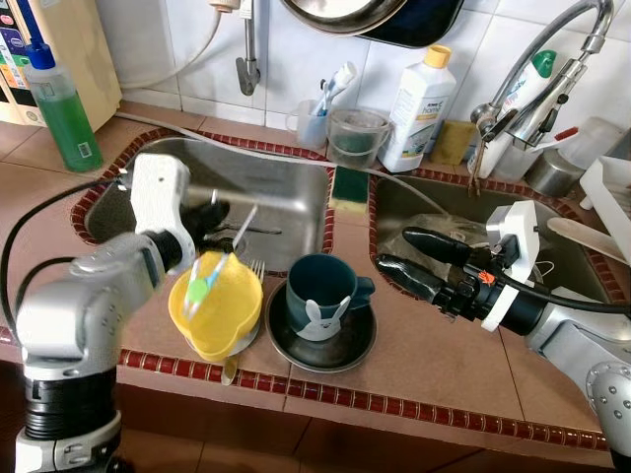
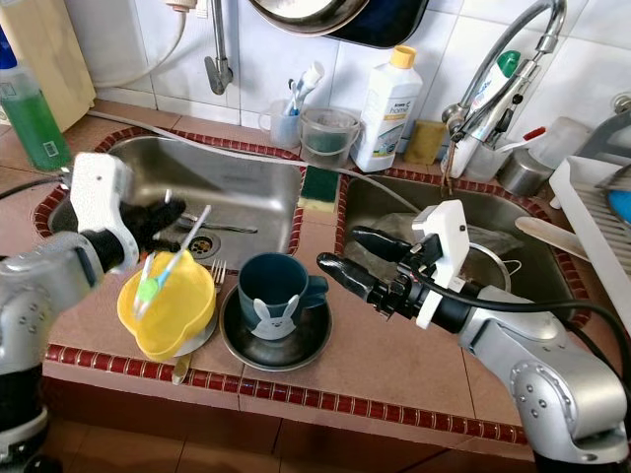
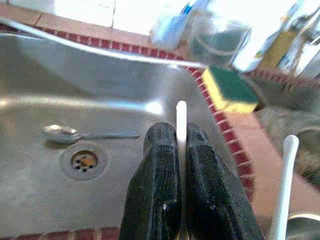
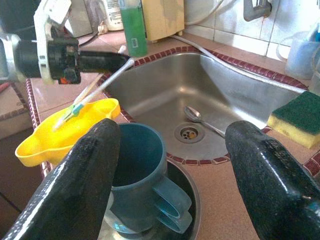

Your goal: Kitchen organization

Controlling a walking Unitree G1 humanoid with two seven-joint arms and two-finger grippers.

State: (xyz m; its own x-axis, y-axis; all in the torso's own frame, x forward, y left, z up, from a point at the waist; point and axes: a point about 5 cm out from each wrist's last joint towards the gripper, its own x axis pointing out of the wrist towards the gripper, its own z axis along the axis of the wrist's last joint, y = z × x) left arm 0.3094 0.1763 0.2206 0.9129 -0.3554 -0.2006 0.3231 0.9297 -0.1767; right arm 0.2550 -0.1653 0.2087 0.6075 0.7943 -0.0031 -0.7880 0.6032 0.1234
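**A:** While both arms are over the desk (image 1: 434, 365), rundown: double steel sink (image 1: 286, 197) behind, spoon (image 4: 197, 117) lying by the left basin's drain. In front, a dark saucer (image 1: 320, 345) carrying a teal bunny mug (image 1: 325, 296). Beside it, a yellow bowl (image 1: 217, 310).

**B:** Hands?

**A:** Left hand (image 3: 180, 150) is clenched on a thin white stick (image 3: 181, 117), probably a utensil handle, held above the bowl, with a green joint linking it to a second stick. Right hand (image 4: 172, 150) is released, fingers spread wide, aimed at the mug, not touching.

**B:** Advice for the step?

**A:** My read: the left is lifting utensils out. Pull straight up so the bowl doesn't tip. Keep the right clear until then, then close squarely across the mug body, not the handle.
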